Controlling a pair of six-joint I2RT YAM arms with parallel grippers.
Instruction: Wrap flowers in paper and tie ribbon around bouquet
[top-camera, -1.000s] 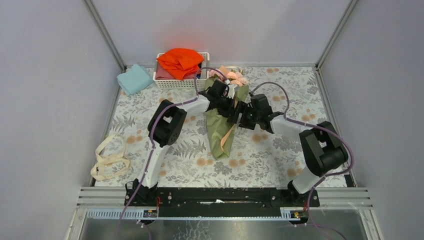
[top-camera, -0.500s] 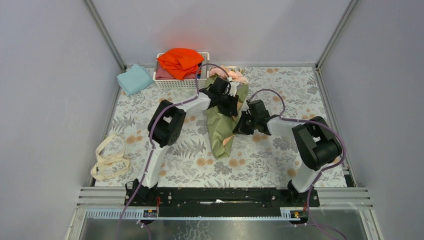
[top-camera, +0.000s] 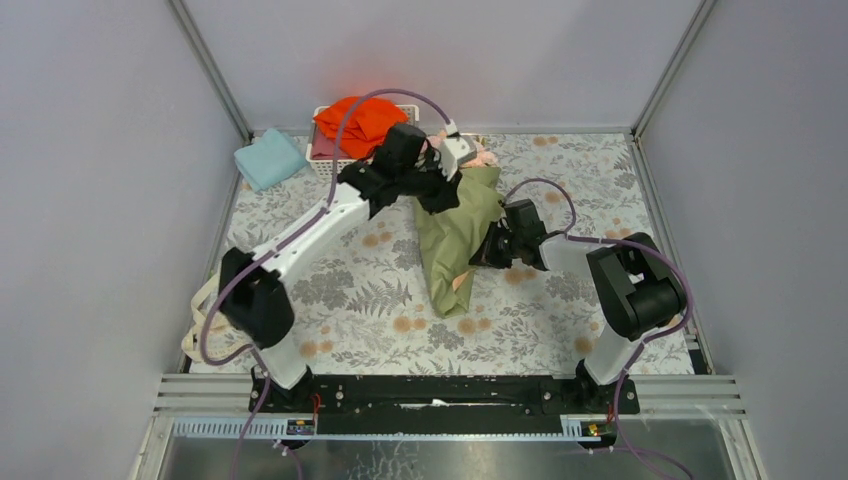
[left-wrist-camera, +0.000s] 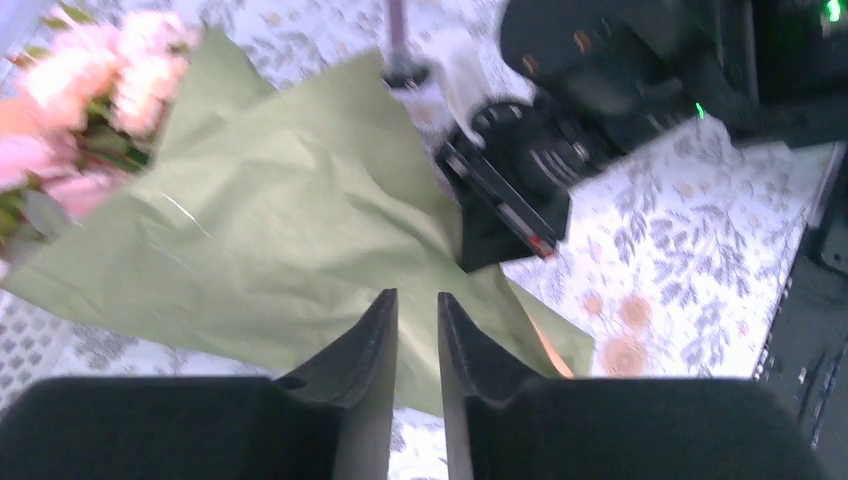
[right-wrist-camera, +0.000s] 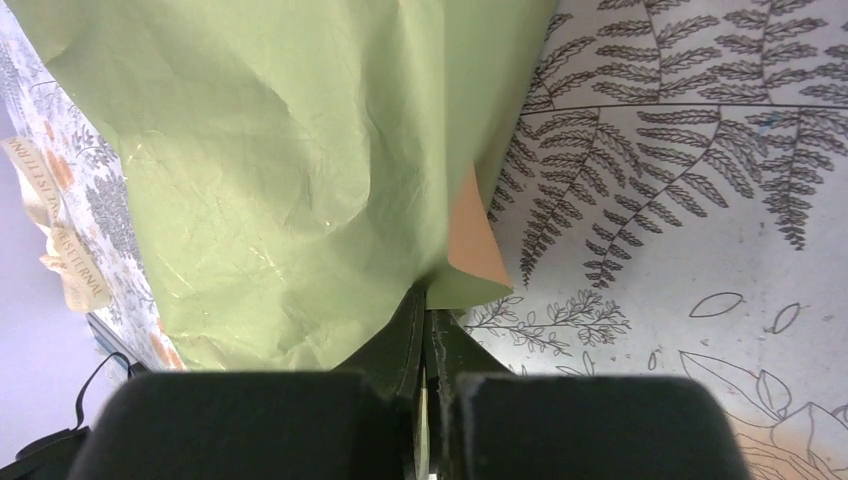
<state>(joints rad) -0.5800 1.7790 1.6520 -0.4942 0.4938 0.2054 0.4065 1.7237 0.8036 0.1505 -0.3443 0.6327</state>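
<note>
1. bouquet (top-camera: 455, 230) lies flat mid-worktop (top-camera: 340, 300). its long axis runs far to near: flowers (left-wrist-camera: 75, 85) at the far wide end, pointed tip toward the arm bases.
2. right gripper (right-wrist-camera: 425, 300) is clenched on the paper (right-wrist-camera: 280, 150) at the cone's right edge. it sits low on the cone, just by the peach flap (right-wrist-camera: 470, 245), and comes in from the right, across the axis.
3. left gripper (left-wrist-camera: 415, 305) hangs over the wide end with its jaws a little apart. it grasps nothing; green paper shows through the gap below.
4. key relation: ribbon (top-camera: 215, 320) lies well apart from the bouquet, at the near left of the worktop on the left arm's side. the left arm is nearer and free, while the right is busy pinning the wrap.
5. judgement: wrap looks unfinished and the tie is not started. the left likely has to go down to the near part of the cone.
6. versus a second ago:
   - the left gripper was shut down on the upper cone and has since let go and lifted. its arm is now stretched out, with the elbow swung to the near left.
   - the right gripper was wide open beside the cone and has since slid to the edge and closed.
   - the paper looks a bit looser and wider at the top.
</note>
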